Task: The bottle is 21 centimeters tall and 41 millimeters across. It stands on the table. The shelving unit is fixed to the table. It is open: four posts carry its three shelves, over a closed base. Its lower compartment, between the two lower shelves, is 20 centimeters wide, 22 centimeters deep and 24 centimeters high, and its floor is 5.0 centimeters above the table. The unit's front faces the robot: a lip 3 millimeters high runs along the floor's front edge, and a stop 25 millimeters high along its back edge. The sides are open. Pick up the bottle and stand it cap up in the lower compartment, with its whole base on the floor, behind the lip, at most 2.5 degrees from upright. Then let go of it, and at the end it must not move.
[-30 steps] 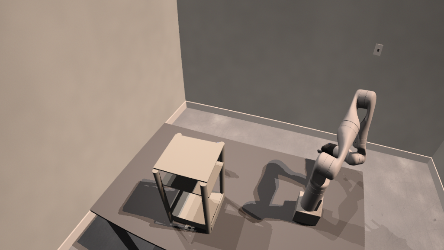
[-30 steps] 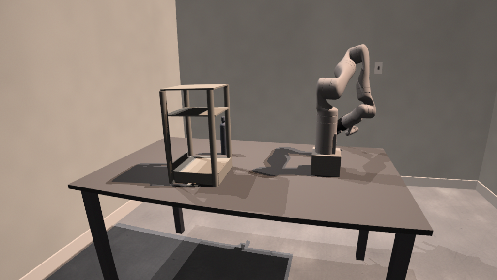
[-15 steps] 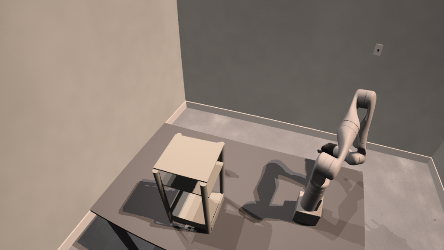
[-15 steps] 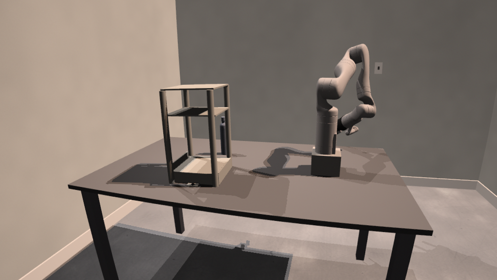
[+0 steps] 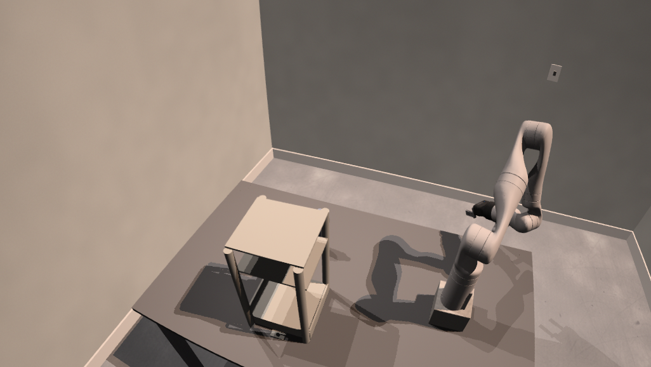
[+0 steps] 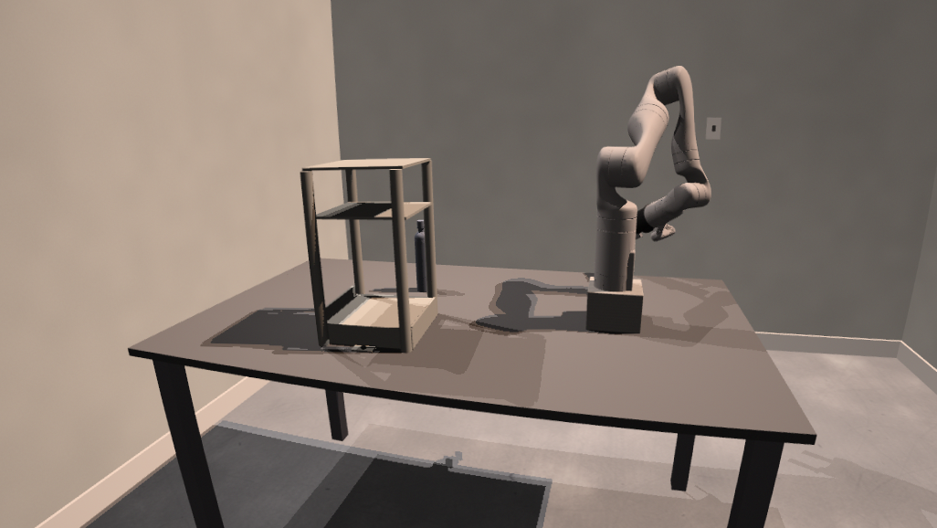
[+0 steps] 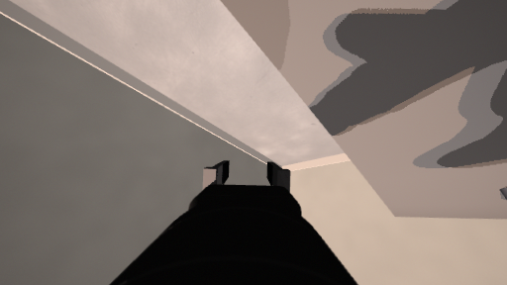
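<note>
At the near edge of the exterior view, a dull brown table (image 6: 655, 393) with a thin dark rim stands on square black legs; its top is matte and smooth, crossed by soft grey shadows. No writing, brand or label can be read on anything here.

A little farther in, toward the table's left side, stands the shelving unit (image 6: 397, 262): four round posts carrying flat, thin square shelves over a boxy closed base, all in a plain tan finish. Its lower compartment (image 6: 367, 311) holds nothing, and a paler patch of light lies on its floor. From the top view the unit's top board (image 5: 277, 230) shows as a smooth pale square with post ends at its corners.

Just behind the unit, beside its far right post and partly hidden by it, the bottle (image 6: 420, 252) stands upright on the table, a slim dark blue-grey cylinder with a narrower cap.

Well apart to the right, the arm rises from a blocky square pedestal (image 6: 597, 321), its rounded matte links folded back on themselves. The gripper (image 6: 662, 232) hangs behind the arm's lower column, above the table's far edge, its fingers spread wide with nothing between them. In the wrist view two short dark square-cut fingertips project from a black body, facing the grey wall and pale floor.

On the far grey wall sits a small pale wall plate (image 6: 713, 128).
</note>
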`<state>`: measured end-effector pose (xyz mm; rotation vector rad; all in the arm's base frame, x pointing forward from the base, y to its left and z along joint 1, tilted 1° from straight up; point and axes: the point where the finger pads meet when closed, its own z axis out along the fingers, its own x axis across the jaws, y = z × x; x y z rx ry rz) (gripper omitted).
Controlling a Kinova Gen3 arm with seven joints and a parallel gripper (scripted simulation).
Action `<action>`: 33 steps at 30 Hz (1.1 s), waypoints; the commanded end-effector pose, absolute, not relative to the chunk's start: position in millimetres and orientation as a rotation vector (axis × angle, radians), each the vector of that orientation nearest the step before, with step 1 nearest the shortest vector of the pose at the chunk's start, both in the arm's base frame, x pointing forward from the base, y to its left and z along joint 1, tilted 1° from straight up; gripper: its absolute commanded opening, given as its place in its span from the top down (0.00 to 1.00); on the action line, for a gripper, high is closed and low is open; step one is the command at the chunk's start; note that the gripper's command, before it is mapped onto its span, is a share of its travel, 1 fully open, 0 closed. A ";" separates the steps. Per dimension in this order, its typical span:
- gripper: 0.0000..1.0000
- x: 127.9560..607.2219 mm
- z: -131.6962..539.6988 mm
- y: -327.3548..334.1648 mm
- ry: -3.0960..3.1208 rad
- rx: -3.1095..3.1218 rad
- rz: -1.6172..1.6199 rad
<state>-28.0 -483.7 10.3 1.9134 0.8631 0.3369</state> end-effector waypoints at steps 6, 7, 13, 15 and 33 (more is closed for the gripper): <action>0.00 -21.1 83.5 -505.9 0.903 1.864 0.354; 0.00 -20.2 91.0 -506.9 0.906 1.863 0.358; 0.00 -16.9 124.3 -509.6 0.919 1.861 0.372; 0.00 -15.3 145.9 -510.1 0.927 1.862 0.378; 0.00 -18.9 271.3 -495.5 0.933 1.895 0.338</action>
